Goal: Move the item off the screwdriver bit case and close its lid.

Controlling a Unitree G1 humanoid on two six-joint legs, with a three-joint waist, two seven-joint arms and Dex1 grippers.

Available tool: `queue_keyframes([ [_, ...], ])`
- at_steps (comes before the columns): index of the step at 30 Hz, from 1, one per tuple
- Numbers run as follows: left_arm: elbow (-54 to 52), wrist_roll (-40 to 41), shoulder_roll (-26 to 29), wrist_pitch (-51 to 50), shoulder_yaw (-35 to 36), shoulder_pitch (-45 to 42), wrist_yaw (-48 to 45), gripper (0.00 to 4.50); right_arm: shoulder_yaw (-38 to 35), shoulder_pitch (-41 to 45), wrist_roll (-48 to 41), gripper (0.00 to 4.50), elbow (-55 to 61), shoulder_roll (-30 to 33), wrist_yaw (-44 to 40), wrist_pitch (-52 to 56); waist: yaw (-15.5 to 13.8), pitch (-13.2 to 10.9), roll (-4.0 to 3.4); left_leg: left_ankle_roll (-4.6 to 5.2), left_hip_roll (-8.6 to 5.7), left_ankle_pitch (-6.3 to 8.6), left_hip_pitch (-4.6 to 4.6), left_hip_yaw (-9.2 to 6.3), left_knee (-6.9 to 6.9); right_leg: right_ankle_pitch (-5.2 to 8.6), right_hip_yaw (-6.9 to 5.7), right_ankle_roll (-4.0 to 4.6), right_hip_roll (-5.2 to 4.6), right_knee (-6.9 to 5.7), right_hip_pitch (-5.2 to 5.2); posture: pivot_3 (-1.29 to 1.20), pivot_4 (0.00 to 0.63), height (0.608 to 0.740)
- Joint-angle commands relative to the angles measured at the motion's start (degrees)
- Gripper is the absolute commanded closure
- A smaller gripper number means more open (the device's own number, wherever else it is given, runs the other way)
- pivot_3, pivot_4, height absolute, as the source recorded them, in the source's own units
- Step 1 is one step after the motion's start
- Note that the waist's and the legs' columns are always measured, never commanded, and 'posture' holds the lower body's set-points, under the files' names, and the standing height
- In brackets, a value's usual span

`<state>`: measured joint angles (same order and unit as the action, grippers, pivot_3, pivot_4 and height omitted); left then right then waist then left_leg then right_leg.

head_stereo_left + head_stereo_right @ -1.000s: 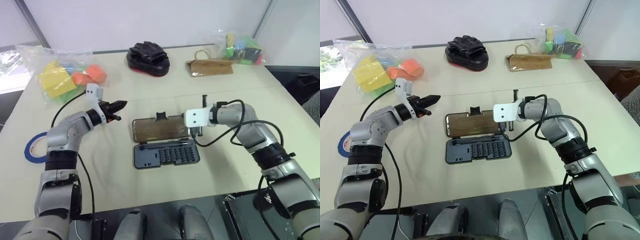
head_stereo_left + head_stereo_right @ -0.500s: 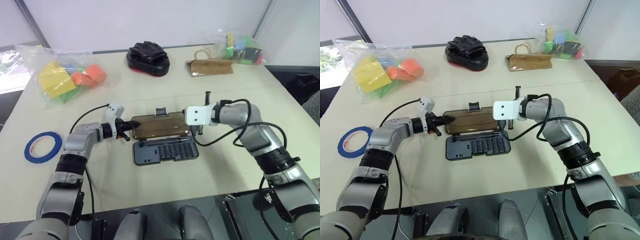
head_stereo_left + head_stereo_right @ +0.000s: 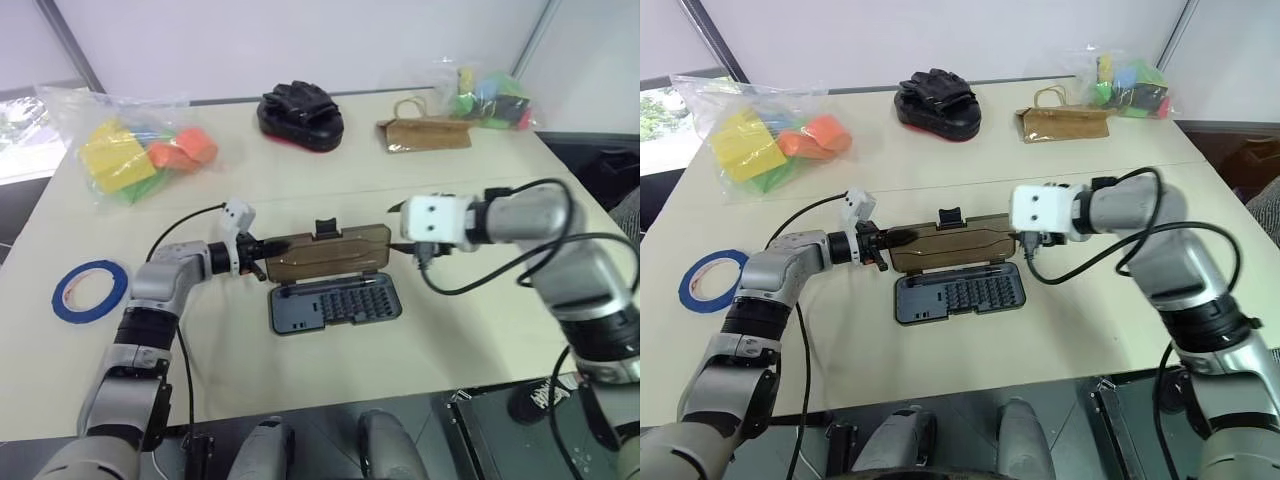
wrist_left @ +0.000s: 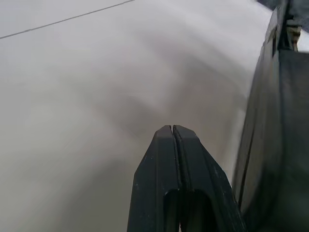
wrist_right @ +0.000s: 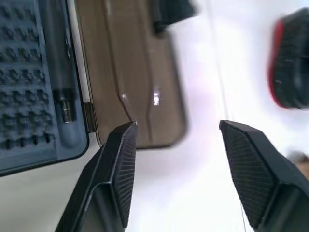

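Left pincer (image 4: 172, 129) closed empty, right pincer (image 5: 176, 126) spread empty; one lid (image 3: 330, 251), one tape ring (image 3: 90, 290).

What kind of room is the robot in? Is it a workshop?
Probably a test room or lab, not a proper workshop. One plain beige table stands against bare white partition walls, holding a mix of practice things: a screwdriver bit case, bags of coloured foam blocks and a black glove pile.
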<state>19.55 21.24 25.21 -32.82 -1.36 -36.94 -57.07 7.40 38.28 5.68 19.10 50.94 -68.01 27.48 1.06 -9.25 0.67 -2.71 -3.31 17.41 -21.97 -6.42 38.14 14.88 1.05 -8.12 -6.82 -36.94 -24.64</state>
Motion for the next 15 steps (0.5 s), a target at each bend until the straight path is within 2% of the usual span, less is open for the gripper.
queue_keyframes([
  [1, -4.68, 2.04, 1.30, -1.77, 0.34, -1.05, -2.25, 4.50, -5.87, -1.41, -3.24, 1.58, 5.29, 3.51, 0.06, 5.53, -0.25, 0.00, 0.01, 0.00, 0.00, 0.00, 0.00, 0.00, 0.00, 0.00, 0.01, 0.00, 0.00, 0.04, 0.00, 0.00, 0.150, 0.740],
  [5, -9.45, 4.12, 3.24, -5.54, -1.05, -0.47, -6.19, 4.50, -8.11, -3.66, -3.73, 1.58, 6.33, 5.52, 2.89, 8.20, -0.27, 0.00, 0.01, 0.01, 0.00, 0.01, -0.04, 0.07, 0.05, 0.00, 0.01, 0.00, 0.00, 0.08, 0.01, 0.00, 0.150, 0.740],
  [8, -13.72, 5.23, 6.74, -8.81, -3.85, 1.33, -11.26, 4.50, -8.45, -5.06, -3.90, 1.58, 6.77, 6.35, 4.43, 8.70, -0.22, 0.00, 0.00, 0.01, 0.00, 0.01, -0.04, 0.11, 0.04, 0.00, 0.01, 0.00, -0.01, 0.07, 0.00, 0.00, 0.150, 0.740],
  [15, -16.56, 3.52, 13.01, -7.69, -9.73, 4.26, -18.73, 4.50, -7.84, -6.19, -5.71, 1.58, 7.96, 7.01, 6.48, 9.74, -0.21, -0.01, -0.01, 0.01, 0.01, 0.01, -0.05, 0.17, 0.03, 0.00, 0.02, 0.00, 0.00, 0.07, -0.02, 0.00, 0.150, 0.740],
])
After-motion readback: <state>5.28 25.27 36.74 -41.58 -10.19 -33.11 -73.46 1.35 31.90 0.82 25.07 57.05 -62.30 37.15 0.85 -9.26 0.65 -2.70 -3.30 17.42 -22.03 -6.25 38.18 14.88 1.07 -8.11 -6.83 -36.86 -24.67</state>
